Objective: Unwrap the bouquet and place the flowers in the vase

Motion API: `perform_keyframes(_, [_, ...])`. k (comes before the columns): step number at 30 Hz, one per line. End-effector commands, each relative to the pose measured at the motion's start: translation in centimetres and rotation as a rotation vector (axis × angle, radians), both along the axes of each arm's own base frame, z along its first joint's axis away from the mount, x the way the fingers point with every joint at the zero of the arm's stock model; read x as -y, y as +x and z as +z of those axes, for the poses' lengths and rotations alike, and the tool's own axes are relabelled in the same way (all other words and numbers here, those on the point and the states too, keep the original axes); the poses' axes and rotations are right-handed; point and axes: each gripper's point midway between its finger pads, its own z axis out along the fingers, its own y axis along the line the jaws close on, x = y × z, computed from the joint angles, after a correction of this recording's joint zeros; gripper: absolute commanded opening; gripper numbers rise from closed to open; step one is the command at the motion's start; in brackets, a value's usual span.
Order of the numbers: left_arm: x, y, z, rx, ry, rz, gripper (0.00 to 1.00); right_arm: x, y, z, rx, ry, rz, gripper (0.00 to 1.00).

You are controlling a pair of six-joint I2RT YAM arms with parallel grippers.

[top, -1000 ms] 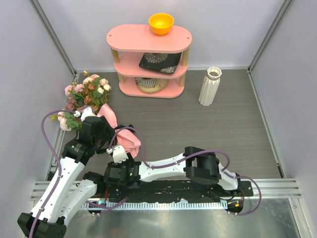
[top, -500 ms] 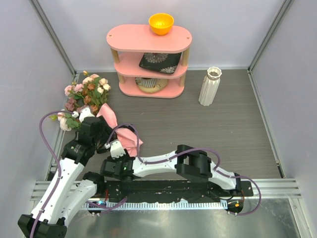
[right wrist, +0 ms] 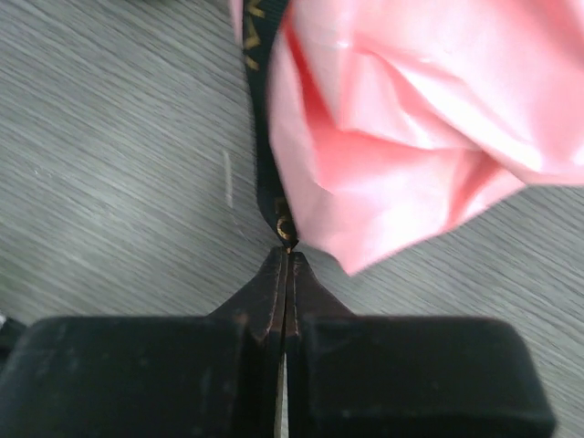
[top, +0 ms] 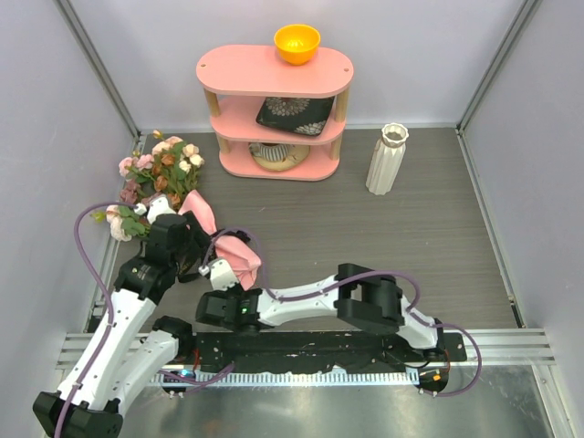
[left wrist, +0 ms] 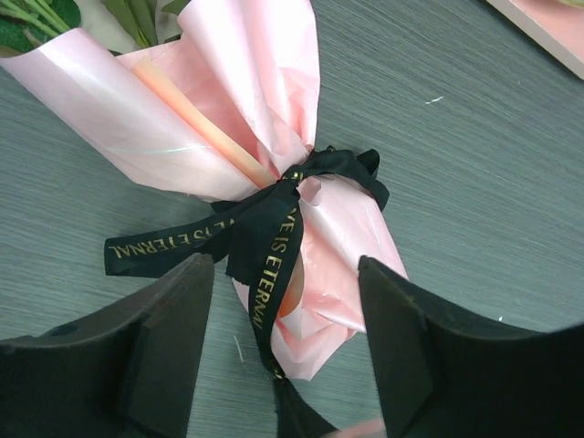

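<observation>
table [top: 383, 246]: grey wood-grain top, everything sits on it, same as a second ago

shelf [top: 239, 71]: pink three-tier oval unit at the back. The dark patterned thing [top: 294, 114] on the middle tier looks like a plate, but it's hard to say from up here

right gripper [right wrist: 287, 265]: this is the big change. A second ago the jaws were apart beside the wrapped end; now they're pressed fully together, pinching the very tip of a black ribbon [left wrist: 265, 228] tail. The arm lies low across the front of the table, reaching left

left gripper [left wrist: 285, 278]: jaws spread wide, same as before, one finger on each side of the tied end. It's hovering over it, gripping nothing

bouquet [top: 169, 173]: hasn't moved. It's lying on its side at the left of the table, blooms toward the back-left corner, the salmon-pink wrapping [left wrist: 228, 91] pointing at the arms, the bow not undone

vase [top: 386, 160]: white, ribbed, upright to the right of the shelf, well apart from the bouquet, nothing in it

orange bowl [top: 297, 43]: on the shelf's top tier, hasn't budged

writing: gold capitals on the ribbon. "IS ETERNAL" reads clearly down the pinched tail, with just a final "VE" showing before it. "ETERNAL" appears again on the left tail
</observation>
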Motion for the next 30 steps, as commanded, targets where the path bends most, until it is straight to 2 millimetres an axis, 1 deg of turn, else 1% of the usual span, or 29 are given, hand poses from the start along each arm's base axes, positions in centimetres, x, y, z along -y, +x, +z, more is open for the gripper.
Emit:
perform_keyframes(1, [-0.4, 0.7, 0.0, 0.018, 0.025, 0.021, 0.72, -0.3, 1.1, 9.8, 0.089, 0.257, 0.056, 0.01])
perform_keyframes(2, [-0.5, 0.8, -0.2, 0.008, 0.033, 0.023, 0.75, -0.3, 0.9, 10.2, 0.079, 0.295, 0.083, 0.01])
perform_keyframes(3, [-0.5, 0.9, -0.2, -0.001, 0.038, 0.023, 0.78, -0.5, 0.5, 9.4, 0.036, 0.35, 0.133, 0.01])
perform_keyframes(5, [-0.4, 1.0, -1.0, -0.041, 0.05, 0.017, 0.78, -0.5, 0.4, 11.0, -0.003, 0.444, 0.169, 0.01])
perform_keyframes(6, [-0.2, 1.0, -1.1, -0.053, 0.057, 0.0, 0.76, 0.1, 1.0, 10.6, -0.022, 0.454, 0.164, 0.01])
perform_keyframes(8, [0.3, 1.2, -1.5, -0.083, 0.056, -0.029, 0.71, 0.0, 1.0, 11.7, -0.047, 0.512, 0.183, 0.01])
perform_keyframes(9, [0.4, 1.3, -1.6, -0.09, 0.062, -0.036, 0.69, 0.3, 1.3, 11.6, -0.046, 0.521, 0.179, 0.01])
perform_keyframes(10, [0.4, 1.4, -1.7, -0.098, 0.071, -0.051, 0.6, 0.4, 1.3, 11.8, -0.045, 0.528, 0.181, 0.01])
perform_keyframes(13, [0.3, 1.9, -2.7, -0.115, 0.1, -0.049, 0.45, 0.3, 1.3, 12.3, -0.042, 0.554, 0.191, 0.01])
perform_keyframes(14, [0.2, 2.1, -3.3, -0.134, 0.111, -0.046, 0.44, 0.2, 1.3, 12.2, -0.046, 0.557, 0.19, 0.01])
perform_keyframes(16, [0.2, 2.2, -3.6, -0.154, 0.12, -0.05, 0.43, 0.2, 1.3, 12.4, -0.05, 0.566, 0.194, 0.01])
perform_keyframes(18, [0.4, 2.4, -4.2, -0.169, 0.123, -0.066, 0.43, 0.5, 1.3, 12.4, -0.049, 0.566, 0.193, 0.01])
perform_keyframes(20, [1.0, 2.4, -4.5, -0.179, 0.11, -0.098, 0.42, 0.8, 1.4, 12.6, -0.048, 0.571, 0.191, 0.01])
perform_keyframes(22, [1.2, 2.5, -4.9, -0.193, 0.111, -0.109, 0.42, 1.0, 1.4, 12.7, -0.045, 0.588, 0.187, 0.01])
perform_keyframes(24, [1.1, 2.5, -5.1, -0.2, 0.124, -0.109, 0.38, 1.3, 1.6, 12.4, -0.05, 0.596, 0.179, 0.01])
perform_keyframes(27, [0.7, 2.4, -5.3, -0.207, 0.139, -0.094, 0.33, 1.5, 1.8, 12.5, -0.058, 0.599, 0.177, 0.01])
perform_keyframes(30, [0.5, 2.4, -5.6, -0.221, 0.149, -0.085, 0.31, 1.9, 2.0, 12.7, -0.05, 0.597, 0.166, 0.01])
